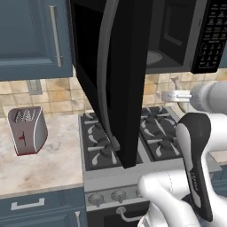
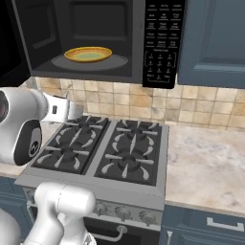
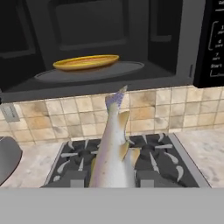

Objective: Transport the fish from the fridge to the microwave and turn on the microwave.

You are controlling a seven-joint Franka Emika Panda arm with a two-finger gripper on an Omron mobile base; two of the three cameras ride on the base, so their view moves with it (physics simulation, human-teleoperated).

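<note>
Claw [image 3: 111, 183] pinching the fish [image 3: 111, 153], tail pointing to 12 o'clock toward the microwave [image 2: 95, 43]. Microwave door [image 1: 117, 80] open; yellow plate [image 2: 88, 54] sits on its round tray, nothing on it. Fish hangs above the stove [image 2: 103, 153].

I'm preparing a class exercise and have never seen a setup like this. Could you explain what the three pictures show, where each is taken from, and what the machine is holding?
This is a computer-rendered kitchen with a white robot arm. Two pictures come from cameras behind the arm, left and right. The third looks along its hand. There the jaws are shut on a pale fish, pointing toward the open microwave, which holds a yellow plate on its round tray. Below is a gas stove with four burners. A toaster stands on the counter to the left.
</note>
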